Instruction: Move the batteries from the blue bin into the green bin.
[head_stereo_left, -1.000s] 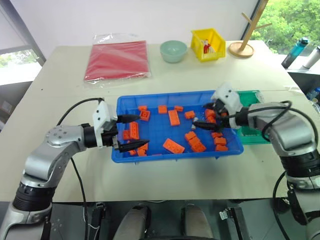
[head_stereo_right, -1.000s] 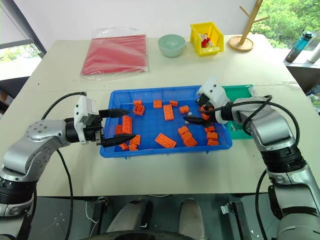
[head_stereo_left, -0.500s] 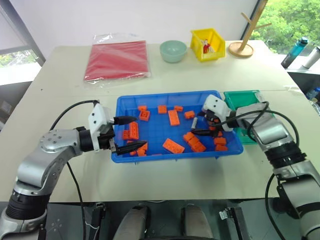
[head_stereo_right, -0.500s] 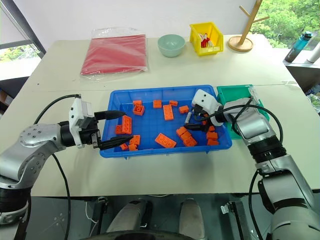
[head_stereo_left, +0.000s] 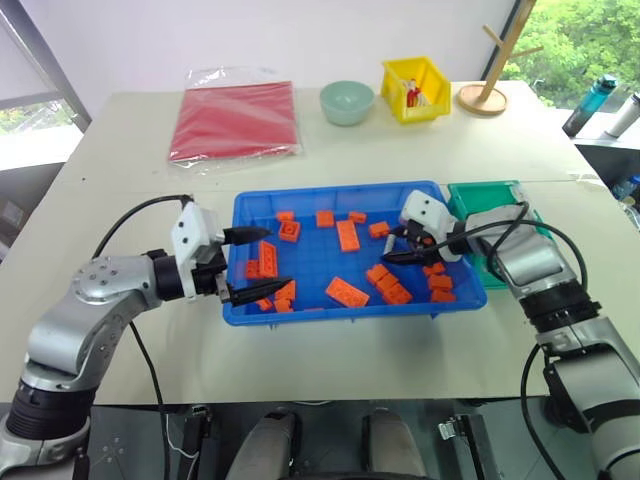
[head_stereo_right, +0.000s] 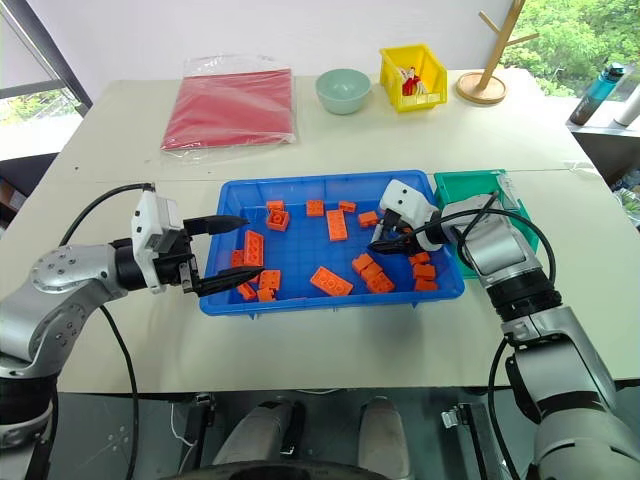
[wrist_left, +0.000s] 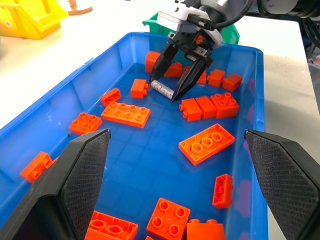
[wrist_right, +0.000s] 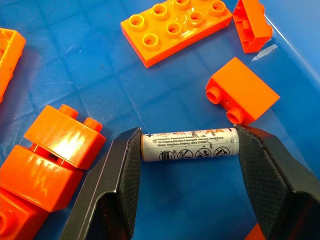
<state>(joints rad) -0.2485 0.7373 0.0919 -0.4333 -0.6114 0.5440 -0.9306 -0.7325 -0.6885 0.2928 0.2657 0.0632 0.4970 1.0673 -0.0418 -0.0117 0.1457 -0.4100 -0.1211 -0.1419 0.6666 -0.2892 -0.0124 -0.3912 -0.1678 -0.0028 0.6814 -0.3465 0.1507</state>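
A silver-grey battery (wrist_right: 189, 145) lies low in the blue bin (head_stereo_left: 340, 190), near its right part, among orange bricks. My right gripper (head_stereo_left: 392, 246) reaches down into the bin and is shut on this battery, one black finger (wrist_right: 120, 175) pressed against each end. The left wrist view shows the same battery (wrist_left: 162, 90) held endwise between those fingers. My left gripper (head_stereo_left: 280, 260) hovers over the bin's left edge, open, with nothing between its fingers. The green bin (head_stereo_left: 490, 195) stands against the blue bin's right side, behind my right forearm.
Several orange bricks (head_stereo_left: 347, 291) are scattered over the blue bin's floor. At the back of the table are a red packet (head_stereo_left: 235, 120), a pale green bowl (head_stereo_left: 347, 102), a small yellow bin (head_stereo_left: 415, 88) and a wooden rack (head_stereo_left: 485, 95).
My right gripper sank into the blue bin and its fingers closed onto the battery's ends. The left gripper stayed where it was, still open.
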